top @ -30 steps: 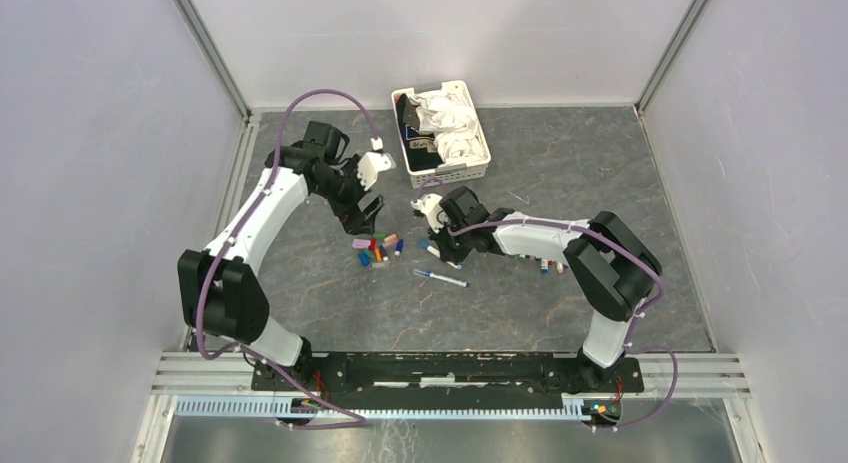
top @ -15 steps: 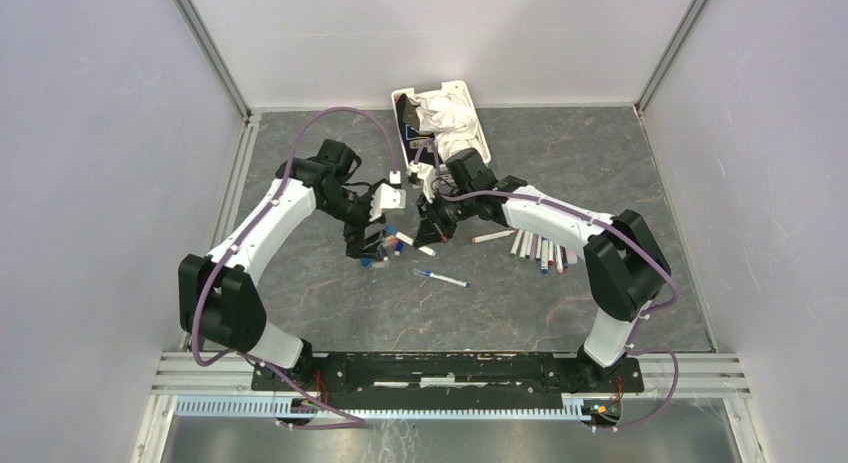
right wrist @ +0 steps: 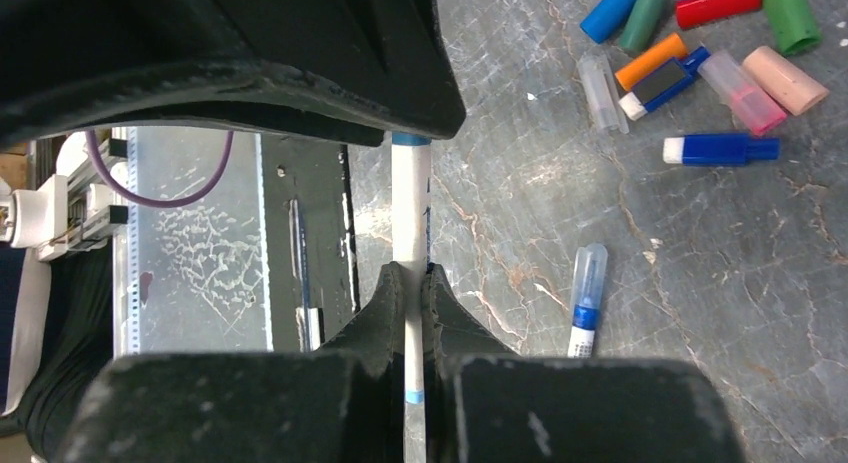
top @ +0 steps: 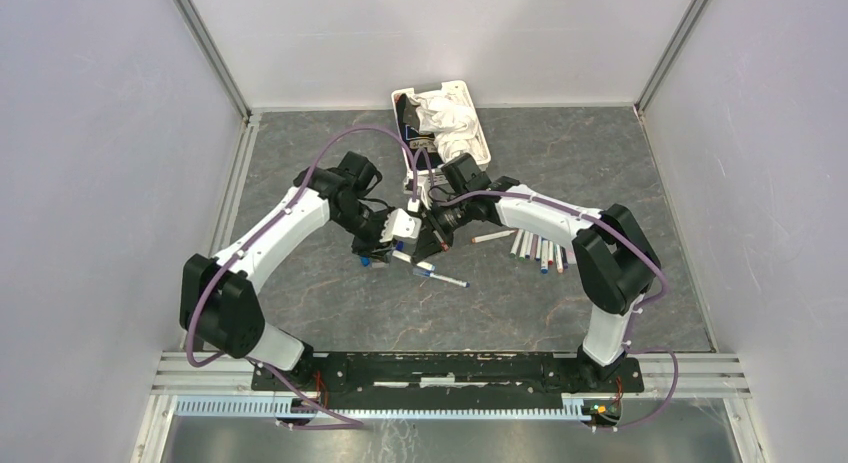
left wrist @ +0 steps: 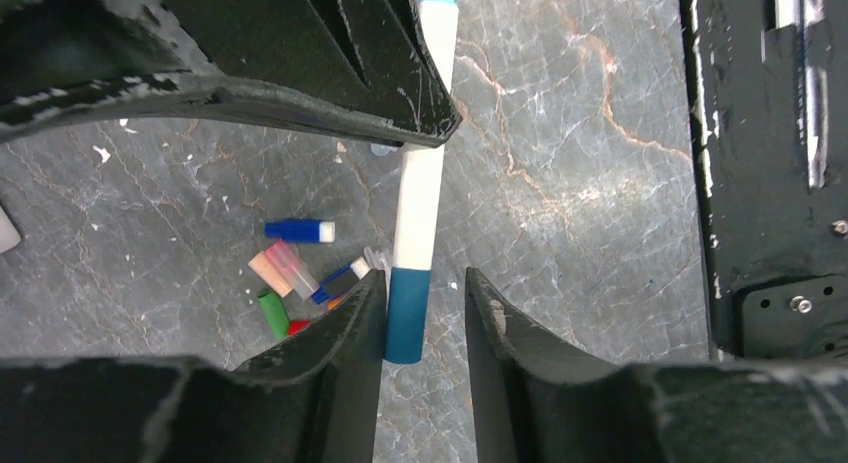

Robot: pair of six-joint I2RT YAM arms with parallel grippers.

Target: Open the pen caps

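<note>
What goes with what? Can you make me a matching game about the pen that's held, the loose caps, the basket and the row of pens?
Things:
1. held pen
2. loose caps
3. white basket
4. row of pens

Places:
A. at the very back of the scene
B. in a colourful heap
C. pinched by the jaws of the right gripper
D. lying side by side

Pairs: 1-C, 2-B, 3-A, 4-D
</note>
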